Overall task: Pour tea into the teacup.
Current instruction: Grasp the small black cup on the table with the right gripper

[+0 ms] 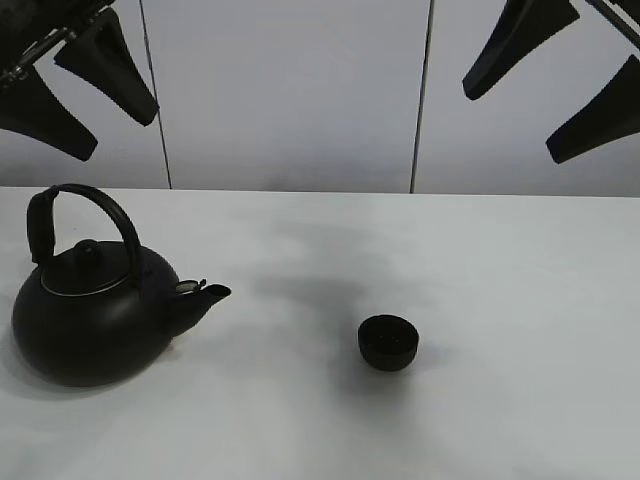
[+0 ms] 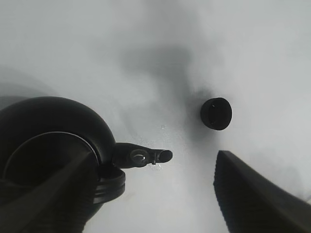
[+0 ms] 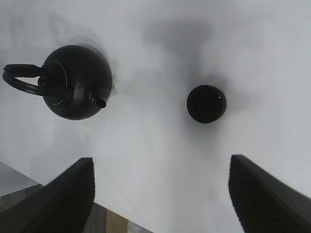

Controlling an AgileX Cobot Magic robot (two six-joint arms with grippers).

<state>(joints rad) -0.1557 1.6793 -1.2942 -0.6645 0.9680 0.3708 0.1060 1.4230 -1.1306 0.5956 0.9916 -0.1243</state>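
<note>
While the left gripper and the right gripper hang up high, both spread wide and holding nothing, the white table has a big round kettle on its left. Its spout points right, toward the teacup. This little black cup stands upright, mouth up, near the middle, well apart from the kettle.

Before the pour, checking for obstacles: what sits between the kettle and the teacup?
Nothing. Only bare table lies between the kettle and the teacup, as the exterior high view and both wrist views show.
</note>
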